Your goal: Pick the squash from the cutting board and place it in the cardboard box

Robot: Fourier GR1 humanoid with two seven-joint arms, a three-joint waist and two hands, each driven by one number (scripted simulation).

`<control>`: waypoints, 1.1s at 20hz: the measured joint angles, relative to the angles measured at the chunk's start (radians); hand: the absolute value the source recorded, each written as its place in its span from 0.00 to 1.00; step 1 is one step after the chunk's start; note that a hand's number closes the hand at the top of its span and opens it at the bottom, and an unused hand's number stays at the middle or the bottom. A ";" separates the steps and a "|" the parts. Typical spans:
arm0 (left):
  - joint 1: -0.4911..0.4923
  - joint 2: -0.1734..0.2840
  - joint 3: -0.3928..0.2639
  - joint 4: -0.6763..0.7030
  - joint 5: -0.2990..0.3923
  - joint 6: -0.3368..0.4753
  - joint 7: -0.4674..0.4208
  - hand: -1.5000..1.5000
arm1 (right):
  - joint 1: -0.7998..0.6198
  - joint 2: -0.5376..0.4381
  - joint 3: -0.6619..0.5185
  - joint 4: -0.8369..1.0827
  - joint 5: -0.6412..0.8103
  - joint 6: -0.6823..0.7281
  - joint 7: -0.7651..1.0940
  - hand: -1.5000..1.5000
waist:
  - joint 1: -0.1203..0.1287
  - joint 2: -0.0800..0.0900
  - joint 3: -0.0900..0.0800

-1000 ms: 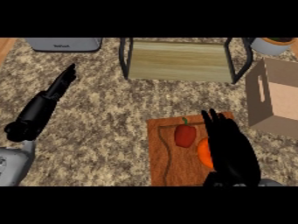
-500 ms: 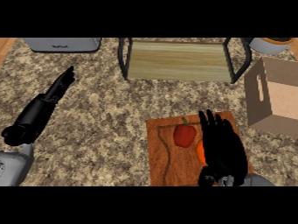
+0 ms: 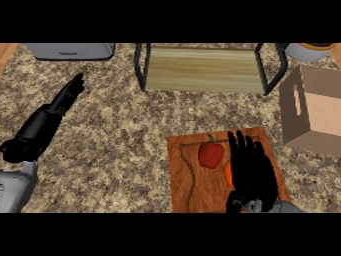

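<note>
The squash (image 3: 227, 175) lies on the wooden cutting board (image 3: 188, 185), seen only as an orange sliver mostly hidden under the right hand (image 3: 248, 167), whose fingers are held straight and close together above it. A red pepper (image 3: 210, 154) lies just beside it. The cardboard box (image 3: 322, 114) stands open nearby. The left hand (image 3: 53, 111) is stretched straight over the speckled counter (image 3: 114, 130).

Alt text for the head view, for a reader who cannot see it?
Right hand, open, lies over an orange squash on the cutting board, beside a red pepper. Cardboard box sits right; left hand rests open, left.
</note>
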 measured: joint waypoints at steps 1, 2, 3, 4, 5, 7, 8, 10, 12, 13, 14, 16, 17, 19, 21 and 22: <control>0.001 0.000 0.001 0.002 -0.005 0.000 -0.004 0.50 | 0.003 0.008 -0.008 0.010 0.011 0.001 0.000 0.00 | 0.000 0.000 0.000; 0.006 0.000 0.004 -0.005 -0.004 -0.003 -0.003 0.50 | 0.010 0.008 -0.015 0.016 0.023 0.003 -0.004 0.00 | 0.000 0.000 0.000; 0.014 -0.004 0.003 -0.011 -0.006 -0.004 -0.005 0.50 | 0.014 0.020 -0.019 0.027 0.035 0.004 -0.005 0.00 | 0.001 0.000 0.000; 0.001 -0.003 0.008 -0.011 -0.006 -0.006 0.007 0.50 | 0.014 0.014 -0.038 0.036 0.035 0.009 -0.017 0.00 | 0.001 0.000 0.000; 0.007 -0.003 0.012 -0.017 -0.005 -0.012 0.009 0.50 | 0.031 0.019 -0.038 0.028 0.045 0.011 -0.020 0.00 | 0.000 0.000 0.000; 0.004 -0.014 0.012 -0.017 -0.018 -0.008 0.012 0.50 | 0.056 0.017 -0.057 0.038 0.059 0.012 -0.042 0.00 | -0.001 0.000 0.000; -0.002 -0.015 0.018 -0.020 -0.017 -0.012 0.023 0.50 | 0.063 0.030 -0.062 0.049 0.067 0.012 -0.049 0.00 | 0.000 0.000 0.000; 0.007 -0.022 0.022 -0.027 -0.024 -0.020 0.023 0.50 | 0.079 0.044 -0.072 0.042 0.078 0.022 -0.059 1.00 | 0.000 0.000 0.000; 0.012 -0.035 0.024 -0.015 -0.040 -0.020 0.009 0.50 | 0.092 0.044 -0.074 0.053 0.097 0.031 -0.086 1.00 | 0.000 0.001 0.000; 0.012 -0.035 0.033 -0.008 -0.043 -0.027 -0.003 0.50 | 0.094 0.047 -0.072 0.074 0.114 0.023 -0.115 1.00 | 0.001 0.001 0.000; 0.015 -0.045 0.030 -0.009 -0.054 -0.025 -0.002 0.50 | 0.100 0.044 -0.072 0.077 0.130 0.020 -0.137 1.00 | 0.001 0.000 0.000; -0.001 -0.056 0.033 -0.005 -0.063 -0.027 0.009 0.50 | 0.093 0.040 -0.076 0.091 0.163 0.010 -0.172 1.00 | 0.001 0.000 0.000; 0.001 -0.054 0.038 -0.020 -0.060 -0.036 0.021 0.50 | 0.079 0.050 -0.078 0.109 0.182 0.007 -0.177 1.00 | 0.002 0.000 0.000; -0.004 -0.066 0.044 -0.013 -0.070 -0.038 0.020 0.50 | 0.073 0.061 -0.075 0.120 0.225 0.000 -0.188 1.00 | 0.002 0.000 -0.001; -0.007 -0.077 0.045 -0.025 -0.075 -0.041 0.035 0.50 | 0.059 0.065 -0.078 0.136 0.259 -0.006 -0.209 1.00 | 0.002 -0.001 -0.001; 0.010 -0.077 0.047 -0.041 -0.075 -0.047 0.035 0.50 | 0.065 0.056 -0.078 0.118 0.272 -0.003 -0.216 1.00 | 0.002 0.000 0.000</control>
